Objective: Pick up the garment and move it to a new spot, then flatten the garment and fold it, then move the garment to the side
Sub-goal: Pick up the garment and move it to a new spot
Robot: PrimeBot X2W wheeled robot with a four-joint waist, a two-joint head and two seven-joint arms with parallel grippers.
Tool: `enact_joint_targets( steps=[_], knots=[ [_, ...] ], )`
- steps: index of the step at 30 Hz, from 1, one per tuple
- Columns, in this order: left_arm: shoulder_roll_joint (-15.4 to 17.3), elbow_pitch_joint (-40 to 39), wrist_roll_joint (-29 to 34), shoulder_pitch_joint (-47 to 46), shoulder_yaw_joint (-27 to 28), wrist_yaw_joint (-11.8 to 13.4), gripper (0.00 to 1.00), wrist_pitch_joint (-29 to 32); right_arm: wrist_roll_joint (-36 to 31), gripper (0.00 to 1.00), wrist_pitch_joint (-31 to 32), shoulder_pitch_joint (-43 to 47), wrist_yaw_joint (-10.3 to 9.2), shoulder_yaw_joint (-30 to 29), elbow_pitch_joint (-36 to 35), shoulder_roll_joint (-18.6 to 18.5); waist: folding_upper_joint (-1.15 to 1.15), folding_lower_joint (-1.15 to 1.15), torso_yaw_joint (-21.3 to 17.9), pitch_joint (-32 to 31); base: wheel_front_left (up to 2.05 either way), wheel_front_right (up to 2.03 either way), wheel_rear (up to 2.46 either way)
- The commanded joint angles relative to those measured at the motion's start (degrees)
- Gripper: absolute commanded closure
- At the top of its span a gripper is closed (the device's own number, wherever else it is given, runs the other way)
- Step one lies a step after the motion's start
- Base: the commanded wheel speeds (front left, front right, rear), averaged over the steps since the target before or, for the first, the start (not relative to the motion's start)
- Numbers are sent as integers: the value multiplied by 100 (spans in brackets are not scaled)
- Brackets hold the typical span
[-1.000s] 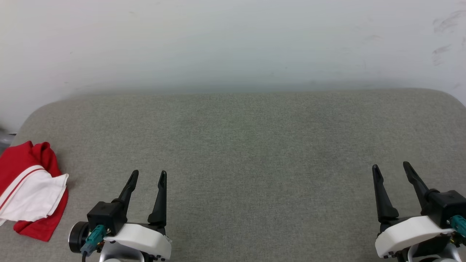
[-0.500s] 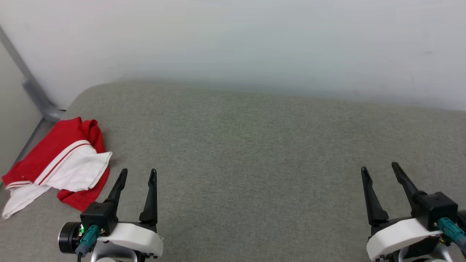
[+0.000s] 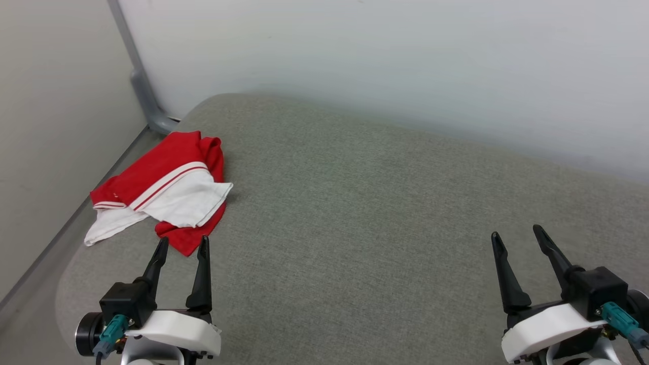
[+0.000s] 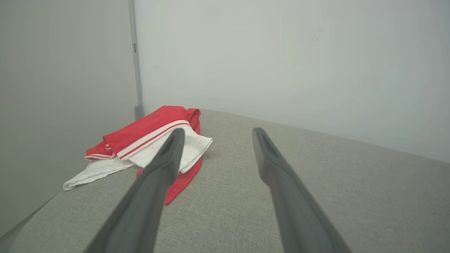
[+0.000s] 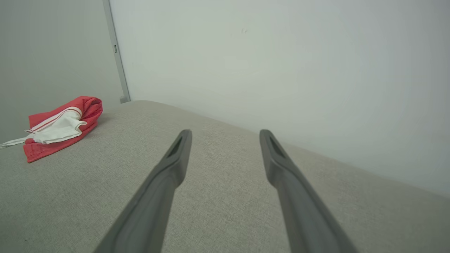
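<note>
Garment point(image 3: 167, 195) is seen crumpled at the far left corner of the bench point(image 3: 355, 203); left end effector point(image 3: 183, 239) and right end effector point(image 3: 515, 231) are spread open, empty.

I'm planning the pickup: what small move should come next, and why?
Probably ease the left gripper forward and slightly leftward onto the garment: it is open and empty, fingertips still well above and short of the crumpled heap's near red corner, and the right gripper sits far across the grey surface.
</note>
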Motion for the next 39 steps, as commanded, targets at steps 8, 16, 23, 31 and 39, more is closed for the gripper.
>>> enact_joint_targets(
  steps=[8, 16, 23, 31, 39],
  knots=[
    [36, 53, -94, -48, 60, -48, 0, -15, 50, 0, -70, -130, -4, 15, 43, 8, 0, 0, 338, 46, 0, 0, 0],
    [63, 543, -312, -496, 291, 71, 0, 124, -46, 0, 5, -296, -4, 46, -69, 8, 0, 0, 315, 359, 0, 0, 0],
    [248, 1084, -796, -1518, 564, 102, 0, 836, -322, 0, 217, -628, -4, 112, -339, 7, 0, 0, 32, 1089, 0, 0, 0],
    [732, 1848, -1528, -3084, 697, -8, 0, 2151, -675, 0, 459, -1035, -4, 40, -717, 6, 0, 0, -279, 2089, 0, 0, 0],
    [1452, 2880, -2103, -4244, 694, -53, 0, 4114, -782, 0, 511, -1375, -4, 135, -890, 6, 0, 0, -655, 2862, 0, 0, 0]
  ],
)
